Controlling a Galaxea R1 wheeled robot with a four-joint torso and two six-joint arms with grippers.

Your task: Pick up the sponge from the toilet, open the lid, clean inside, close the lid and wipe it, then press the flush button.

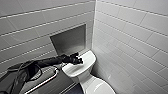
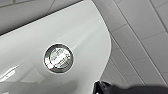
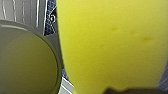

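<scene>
Pale tiled walls [image 1: 130,30] meet in a corner, and a rectangular niche [image 1: 68,40] is set into the wall behind the toilet [image 1: 87,60]. The toilet stands in that corner with its boxy white tank against the niche wall. The lid [image 1: 100,86] lies down over the bowl at the lower edge of the head view. A silvery grab bar [image 1: 43,82] runs along the wall beside the tank. The dark left arm [image 1: 47,62] reaches in over that bar, and the left gripper [image 1: 77,60] hangs above the glossy tank cover, near its middle. Whether this gripper is open or closed cannot be told. In the left wrist view the tank cover curves away toward the tiled wall, and a dark piece of the gripper shows at the cover's edge, apart from the button. The sponge [image 3: 112,42] shows in the right wrist view as a bright yellow block with a few faint darker spots. It is close to the camera, with dark blue floor tiles [image 3: 163,80] behind it and a rounded white edge of the toilet just beside it. The right gripper [image 3: 122,90] shows as a dark strip against the sponge and is gripping it clear of the floor. The flush button [image 2: 58,58] is round and silvery-rimmed, and sits flush in the tank cover.
</scene>
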